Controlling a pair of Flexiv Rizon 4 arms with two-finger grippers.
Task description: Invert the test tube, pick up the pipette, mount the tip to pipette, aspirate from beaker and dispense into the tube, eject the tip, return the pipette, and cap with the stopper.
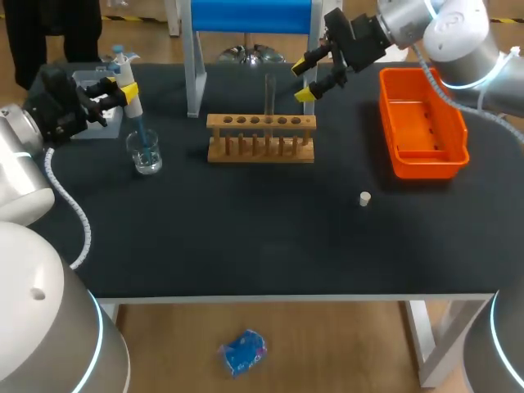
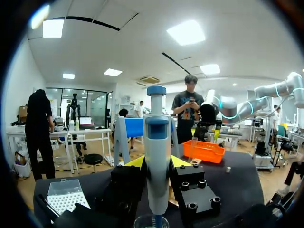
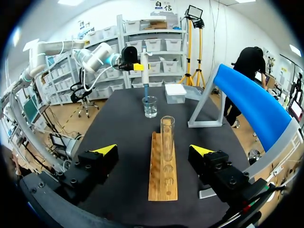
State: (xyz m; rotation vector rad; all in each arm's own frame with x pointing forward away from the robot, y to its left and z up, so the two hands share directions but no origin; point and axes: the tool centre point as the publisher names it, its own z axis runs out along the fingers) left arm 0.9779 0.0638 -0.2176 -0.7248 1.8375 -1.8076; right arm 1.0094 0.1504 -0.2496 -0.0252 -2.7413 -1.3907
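One left end effector (image 1: 123, 92) pinches the pipette (image 1: 129, 75), tip (image 1: 143, 145) indistinct inside beaker (image 1: 155, 160); right end effector (image 1: 304, 79) spread.

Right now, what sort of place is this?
Probably a lab bench setup: a wooden test-tube rack holding a clear glass tube, a small glass beaker, and a blue-and-white pipette.

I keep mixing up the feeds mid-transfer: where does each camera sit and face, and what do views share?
Head view: above and behind the robot, looking down on the black table; left arm and right arm enter from the sides.
Left wrist view: on the left arm, looking along the left fingers, shut on the white-and-blue pipette over the clear glass beaker.
Right wrist view: on the right arm, looking past the open right fingers at the clear glass test tube in the wooden rack.
Shared: all show pipette and beaker.
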